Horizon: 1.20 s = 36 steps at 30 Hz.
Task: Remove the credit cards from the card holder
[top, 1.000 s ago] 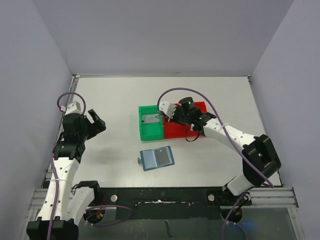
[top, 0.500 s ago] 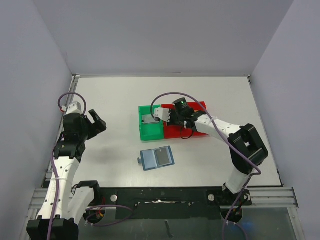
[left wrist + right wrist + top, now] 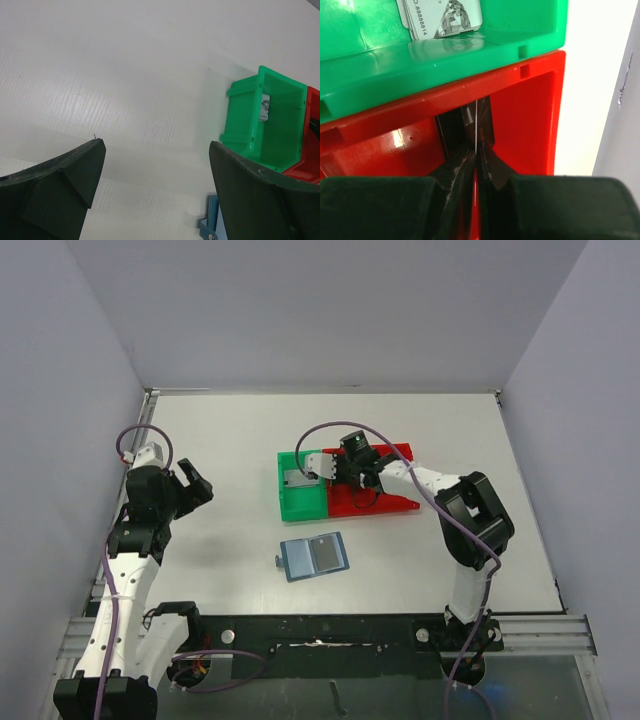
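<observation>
The blue card holder [image 3: 314, 556] lies open on the table in front of the bins, a dark card [image 3: 326, 552] showing in its right panel. Its corner shows in the left wrist view [image 3: 210, 227]. My right gripper [image 3: 338, 476] is down in the red bin [image 3: 385, 502], by the wall shared with the green bin. In the right wrist view the gripper [image 3: 476, 150] is shut on a thin card [image 3: 476, 117] seen edge-on. A pale printed card [image 3: 440, 17] lies in the green bin [image 3: 445, 65]. My left gripper [image 3: 190, 485] is open and empty at the far left.
The green bin [image 3: 301, 502] and red bin stand side by side at mid-table, behind the card holder. The green bin [image 3: 270, 120] and the red bin's edge [image 3: 305, 165] show in the left wrist view. Grey walls enclose the table on three sides.
My right arm has swung left, its elbow coming in close, and the gripper has shifted slightly left inside the red bin. The left arm and the card holder have not moved.
</observation>
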### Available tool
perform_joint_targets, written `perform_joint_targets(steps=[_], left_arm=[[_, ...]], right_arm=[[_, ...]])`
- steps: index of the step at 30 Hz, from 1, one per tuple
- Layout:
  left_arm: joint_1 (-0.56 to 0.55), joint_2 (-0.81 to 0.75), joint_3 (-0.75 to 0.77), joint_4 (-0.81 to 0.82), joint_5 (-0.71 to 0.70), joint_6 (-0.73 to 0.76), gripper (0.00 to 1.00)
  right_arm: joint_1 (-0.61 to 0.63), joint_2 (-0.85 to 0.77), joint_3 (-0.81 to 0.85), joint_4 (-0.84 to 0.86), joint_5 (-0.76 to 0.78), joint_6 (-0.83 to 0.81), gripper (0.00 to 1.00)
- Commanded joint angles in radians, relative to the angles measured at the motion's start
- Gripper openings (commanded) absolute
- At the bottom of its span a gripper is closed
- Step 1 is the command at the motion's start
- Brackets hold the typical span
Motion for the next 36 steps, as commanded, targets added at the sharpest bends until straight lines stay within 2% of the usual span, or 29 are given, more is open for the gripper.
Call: perform_joint_targets(steps=[1, 7, 14, 22, 32, 36], left_arm=[[0.005, -0.004, 0.009, 0.063, 0.018, 0.015, 0.85], [0.005, -0.001, 0.009, 0.063, 0.018, 0.016, 0.85], [0.006, 0.004, 0.009, 0.065, 0.022, 0.016, 0.85], [0.007, 0.011, 0.008, 0.067, 0.029, 0.018, 0.85], [0.006, 0.019, 0.007, 0.071, 0.042, 0.02, 0.85], [0.006, 0.021, 0.007, 0.071, 0.048, 0.021, 0.85]], right_arm=[[-0.004, 0.016, 0.046, 0.05, 0.013, -0.028, 0.06], [-0.002, 0.042, 0.042, 0.048, 0.023, -0.025, 0.12], [-0.008, 0.042, 0.017, 0.056, 0.022, -0.026, 0.29], [-0.015, 0.059, 0.033, 0.064, 0.029, 0.009, 0.41], [-0.028, 0.074, 0.067, 0.055, 0.049, 0.07, 0.45], [-0.027, 0.065, 0.072, 0.039, 0.032, 0.088, 0.5]])
